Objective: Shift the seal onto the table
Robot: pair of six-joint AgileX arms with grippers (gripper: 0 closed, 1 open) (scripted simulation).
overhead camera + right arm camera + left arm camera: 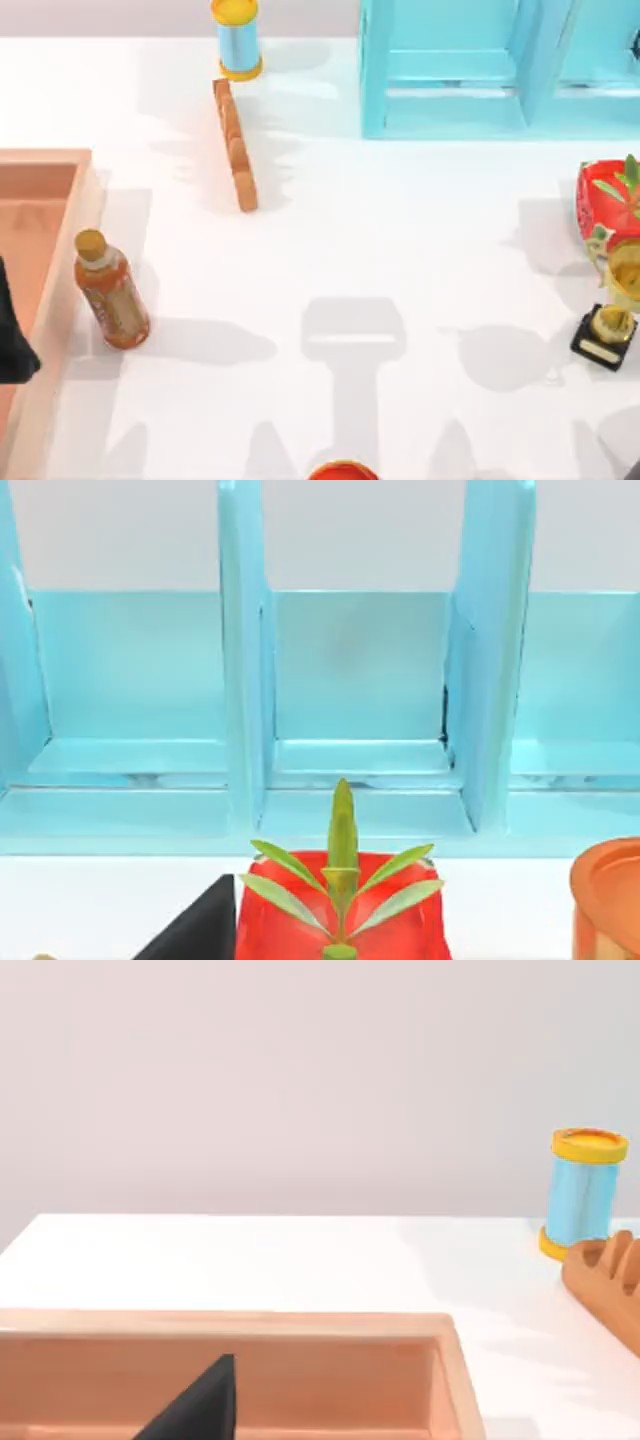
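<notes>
Start from the bottle (111, 302), which stands upright on the table (420, 230). Just left of the bottle lies the wooden tray (45, 165), and your left gripper (12, 345) hangs over the tray's inside, left of the bottle. You cannot tell from here whether it is open, closed or carrying anything. The left wrist view shows a bare stretch of tray floor and rim, and you cannot make out the seal there or say where it stands. Behind the bottle and a little to its right lies a long wooden bar (235, 145), with a blue spool (238, 38) at its far end.

Well right of the bottle, at the near edge of the table, a round orange-red top (342, 470) peeks in. It may or may not be the seal.

Farther right and back stands the blue shelf (480, 70). Far right of the bottle are a red plant pot (600, 205) and a gold trophy (610, 315). Your right gripper (200, 925) is parked facing that pot; you cannot tell its state either.

Expect the seal to be light, rigid and smooth, and likely to tip because it is small and upright. Grip the flat sides of the block below the knob, since the rounded top would probably slip. Set it down level on bare table right of the bottle
</notes>
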